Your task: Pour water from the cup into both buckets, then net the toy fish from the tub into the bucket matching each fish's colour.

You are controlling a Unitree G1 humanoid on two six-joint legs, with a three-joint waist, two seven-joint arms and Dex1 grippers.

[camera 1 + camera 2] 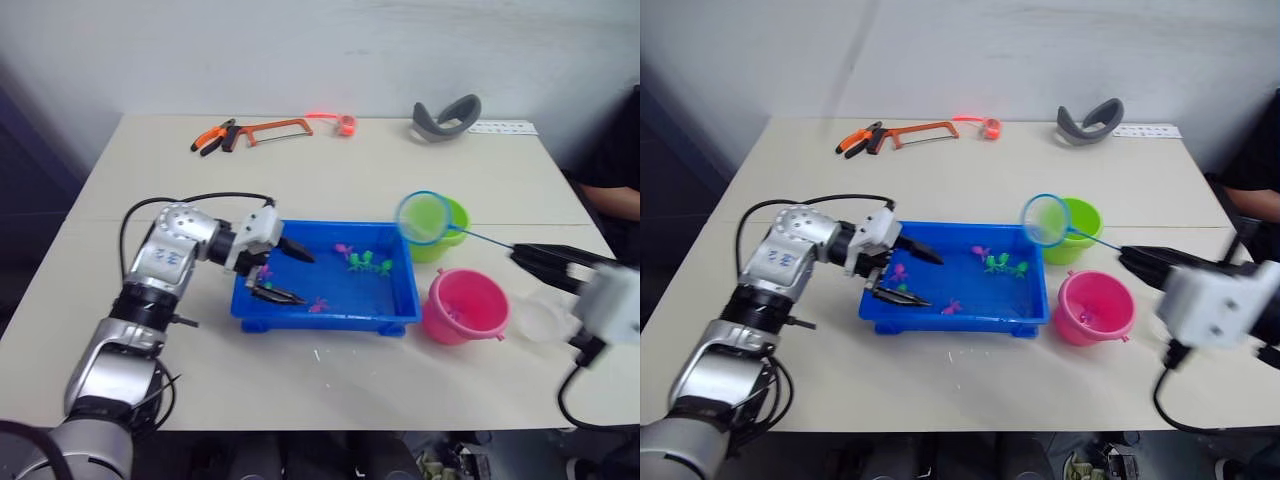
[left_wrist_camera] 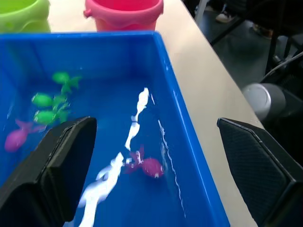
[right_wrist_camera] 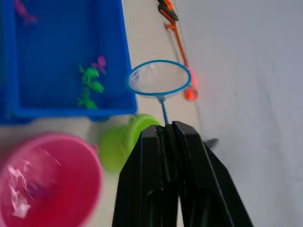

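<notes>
Right wrist view: right tool (image 3: 166, 130) pinches the net (image 3: 158, 78) handle, left tool (image 1: 283, 272) wide open; thin wire could twist, spilling fish.

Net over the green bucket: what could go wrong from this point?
The net is held far out on its thin handle by the right gripper, so the hoop may wobble or twist in the grip. The green bucket and pink bucket stand close together, so a fish might drop into the wrong one. The left gripper, open over the tub, could get in the way of the next scoop.
</notes>
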